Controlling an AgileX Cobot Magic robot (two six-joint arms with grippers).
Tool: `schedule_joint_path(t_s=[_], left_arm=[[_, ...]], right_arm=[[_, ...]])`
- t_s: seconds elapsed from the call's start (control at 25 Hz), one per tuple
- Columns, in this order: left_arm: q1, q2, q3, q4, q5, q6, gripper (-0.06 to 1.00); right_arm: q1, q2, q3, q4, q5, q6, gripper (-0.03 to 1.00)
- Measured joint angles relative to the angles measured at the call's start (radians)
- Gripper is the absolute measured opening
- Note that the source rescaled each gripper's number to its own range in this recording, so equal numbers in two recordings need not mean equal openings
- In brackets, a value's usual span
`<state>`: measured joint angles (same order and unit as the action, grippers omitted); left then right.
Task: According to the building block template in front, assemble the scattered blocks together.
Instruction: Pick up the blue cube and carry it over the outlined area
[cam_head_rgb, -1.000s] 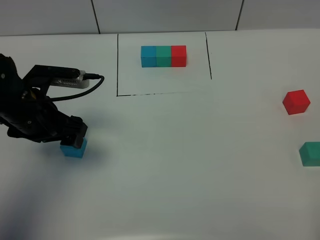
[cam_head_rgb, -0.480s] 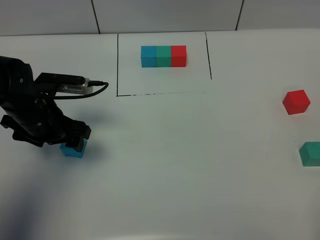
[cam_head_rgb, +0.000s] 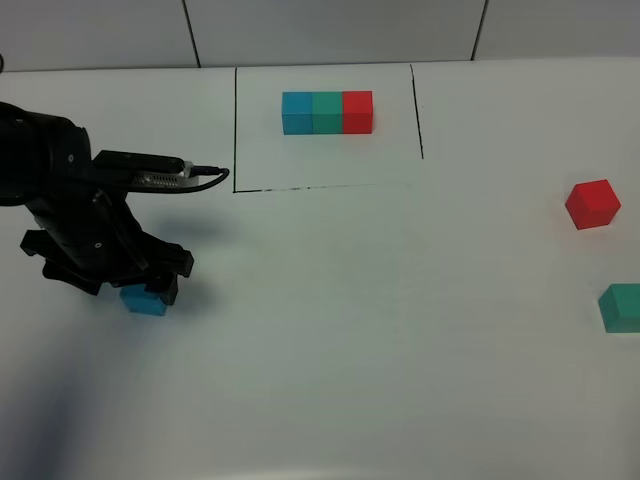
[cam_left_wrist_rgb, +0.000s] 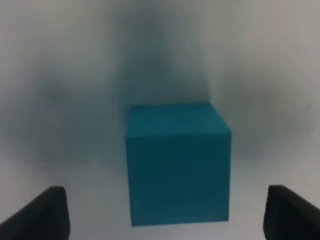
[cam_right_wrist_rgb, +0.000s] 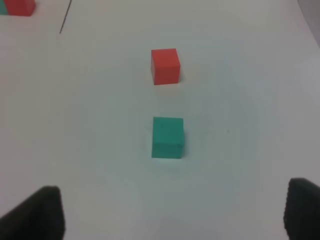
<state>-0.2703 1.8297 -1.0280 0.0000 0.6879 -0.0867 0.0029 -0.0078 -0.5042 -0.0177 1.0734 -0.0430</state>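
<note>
The template (cam_head_rgb: 327, 112) is a blue, green, red row of cubes inside a black drawn outline at the back. The loose blue cube (cam_head_rgb: 146, 299) lies at the left, partly hidden under my left gripper (cam_head_rgb: 150, 288). In the left wrist view the blue cube (cam_left_wrist_rgb: 177, 162) sits between the open fingertips (cam_left_wrist_rgb: 45, 215), which stand wide on either side without touching it. The loose red cube (cam_head_rgb: 592, 204) and green cube (cam_head_rgb: 621, 307) lie at the far right. The right wrist view shows the red cube (cam_right_wrist_rgb: 165, 66) and the green cube (cam_right_wrist_rgb: 167, 137) ahead of my open right gripper (cam_right_wrist_rgb: 172, 212).
A cable (cam_head_rgb: 205, 175) loops from the left arm toward the outline's corner. The white table (cam_head_rgb: 380, 320) meets a tiled wall (cam_head_rgb: 330, 30) at the back. The right arm is out of the exterior view.
My left arm has swung and lowered over the blue cube, its body shifting slightly right. The blue cube and the other cubes have not moved.
</note>
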Motion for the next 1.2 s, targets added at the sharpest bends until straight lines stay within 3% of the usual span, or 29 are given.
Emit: schedule_joint_path(t_s=[0.16, 0.28, 0.36, 0.44, 0.52, 0.68, 0.76, 1.2], left_arm=[[0.0, 0.045, 0.0, 0.0, -0.021, -0.001, 0.95], [0.0, 0.058, 0.0, 0.0, -0.032, -0.001, 0.86], [0.0, 0.061, -0.001, 0.007, -0.04, -0.001, 0.68], [-0.001, 0.064, -0.002, 0.009, -0.045, -0.001, 0.41], [-0.001, 0.064, -0.003, 0.016, -0.051, -0.001, 0.02], [-0.001, 0.067, -0.019, 0.029, -0.038, 0.009, 0.0], [-0.002, 0.069, -0.049, 0.03, 0.006, 0.064, 0.0], [-0.162, 0.102, -0.41, 0.041, 0.296, 0.65, 0.0]], right_arm=[[0.0, 0.0, 0.0, 0.0, 0.0, 0.0, 0.92], [0.0, 0.0, 0.0, 0.0, 0.0, 0.001, 0.92], [0.0, 0.0, 0.0, 0.0, 0.0, 0.001, 0.92], [0.0, 0.0, 0.0, 0.0, 0.0, 0.001, 0.92], [0.0, 0.0, 0.0, 0.0, 0.0, 0.001, 0.92], [0.0, 0.0, 0.0, 0.0, 0.0, 0.001, 0.92], [0.0, 0.0, 0.0, 0.0, 0.0, 0.001, 0.92], [0.0, 0.0, 0.0, 0.0, 0.0, 0.001, 0.92]])
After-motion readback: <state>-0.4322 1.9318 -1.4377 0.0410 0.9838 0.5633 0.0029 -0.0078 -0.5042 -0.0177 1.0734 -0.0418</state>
